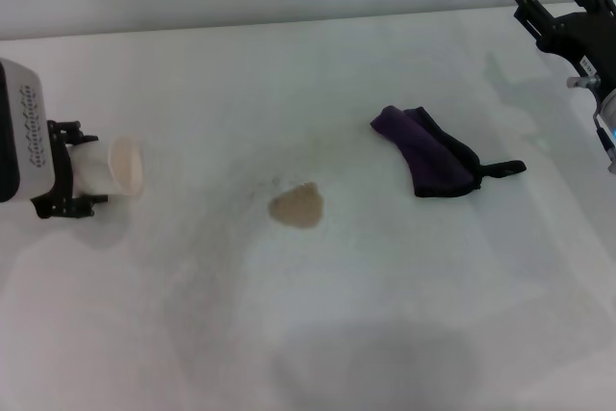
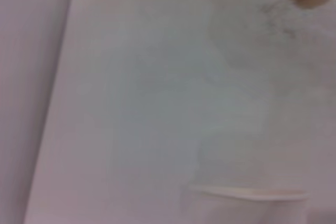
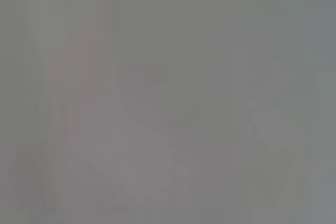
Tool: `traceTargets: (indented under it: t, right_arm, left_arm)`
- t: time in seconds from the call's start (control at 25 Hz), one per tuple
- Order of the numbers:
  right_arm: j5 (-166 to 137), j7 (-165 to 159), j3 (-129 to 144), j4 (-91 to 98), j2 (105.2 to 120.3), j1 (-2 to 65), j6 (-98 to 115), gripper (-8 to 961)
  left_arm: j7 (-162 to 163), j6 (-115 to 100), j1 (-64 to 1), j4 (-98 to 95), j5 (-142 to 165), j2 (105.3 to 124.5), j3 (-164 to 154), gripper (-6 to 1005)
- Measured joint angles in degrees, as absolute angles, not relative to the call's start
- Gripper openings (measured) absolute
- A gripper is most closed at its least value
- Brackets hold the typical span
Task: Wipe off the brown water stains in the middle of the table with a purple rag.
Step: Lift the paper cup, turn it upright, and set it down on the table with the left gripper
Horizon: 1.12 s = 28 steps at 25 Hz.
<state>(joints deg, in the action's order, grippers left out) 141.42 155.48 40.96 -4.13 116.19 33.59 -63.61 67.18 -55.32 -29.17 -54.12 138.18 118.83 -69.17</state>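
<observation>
- purple rag lies bunched on the table, right of the brown water stains, long axis slanting from back left to front right.
- right gripper hovers at the far right edge, nearer the rag; empty, fingers spread wide.
- left gripper at far left is open around a paper cup.

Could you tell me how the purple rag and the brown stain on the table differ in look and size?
The purple rag is dark purple with black edging and a loop tab; the brown water stains are pale tan. The rag is a bunched, raised cloth, while the stain is a flat blotch. The rag is larger than the stain. Both rest apart on the white table, untouched by either claw.
</observation>
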Motion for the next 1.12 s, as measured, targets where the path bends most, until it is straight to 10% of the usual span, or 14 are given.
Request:
traceTargets:
  t: [1.12]
  right_arm:
    - [141.8, 155.5, 40.9, -3.6, 116.19, 34.2, -63.3, 867]
  left_arm:
    - [36.4, -62.6, -25.7, -14.3, 47.3, 119.33, -68.0, 749]
